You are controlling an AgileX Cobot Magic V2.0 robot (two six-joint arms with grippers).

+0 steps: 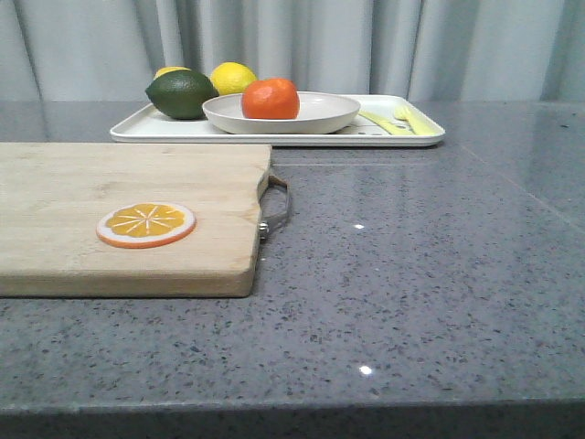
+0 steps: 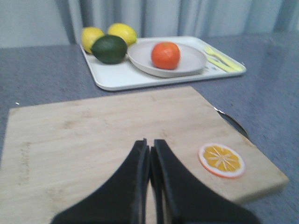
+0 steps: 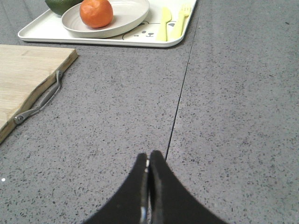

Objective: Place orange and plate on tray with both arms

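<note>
1. Left end effector (image 2: 150, 151): we are keeping its fingers pressed together with nothing between them, hovering over the cutting board (image 2: 112, 140).
2. Right end effector (image 3: 149, 161): we are holding it clenched and empty as well, over the bare grey counter (image 3: 224, 116), well apart from the tray (image 3: 93, 36).
3. We are seeing the orange (image 1: 271, 99) sitting in the plate (image 1: 315, 117), and the plate resting on the tray at the far side of the counter.
4. A green lime (image 1: 181, 94) and two lemons (image 1: 233, 77) are lying on the tray just beside the plate; a yellow fork (image 1: 409, 117) and knife (image 1: 382, 122) are lying at its other end.
5. An orange slice (image 1: 146, 224) is lying flat on the board, whose metal handle (image 1: 277, 208) is facing the open counter.
</note>
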